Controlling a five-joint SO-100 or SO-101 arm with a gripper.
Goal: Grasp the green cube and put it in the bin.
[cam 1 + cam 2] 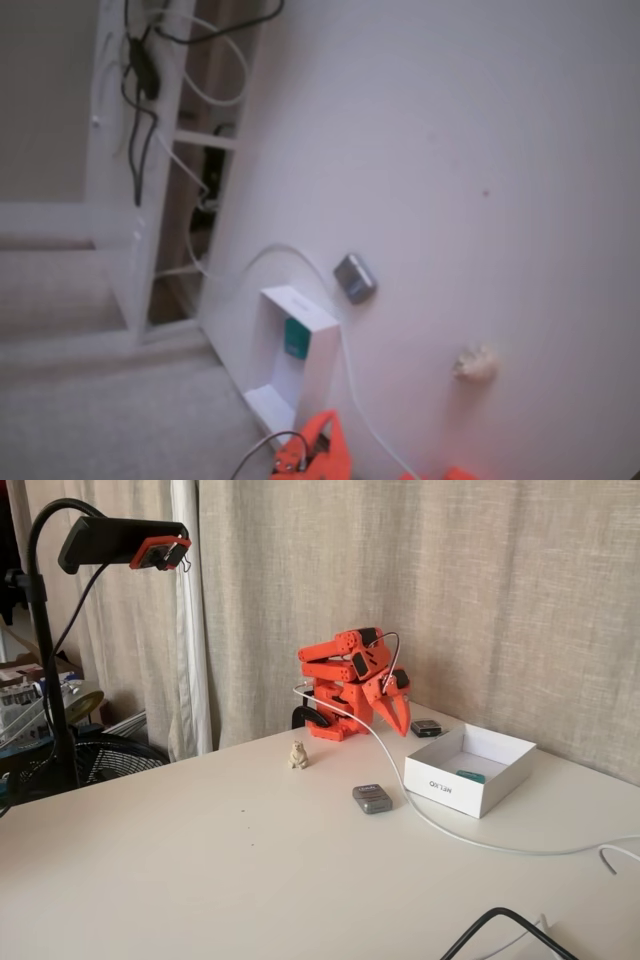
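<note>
The green cube (296, 338) (470, 776) lies inside the bin (318, 318) (455, 785), a white shallow box, close to one wall. The orange arm is folded back behind the bin. My gripper (402, 728) points down toward the table just behind the bin's far-left corner, apart from the cube. Its fingers look pressed together with nothing between them. In the fixed view that looks down, only the gripper's tip (324, 420) shows at the bottom edge, next to the bin's end.
A small grey metallic block (354, 278) (372, 798) sits just outside the bin. A beige animal figurine (475, 363) (297, 754) lies further off. A white cable (440, 830) runs past the bin. A dark small object (427, 728) sits behind the bin.
</note>
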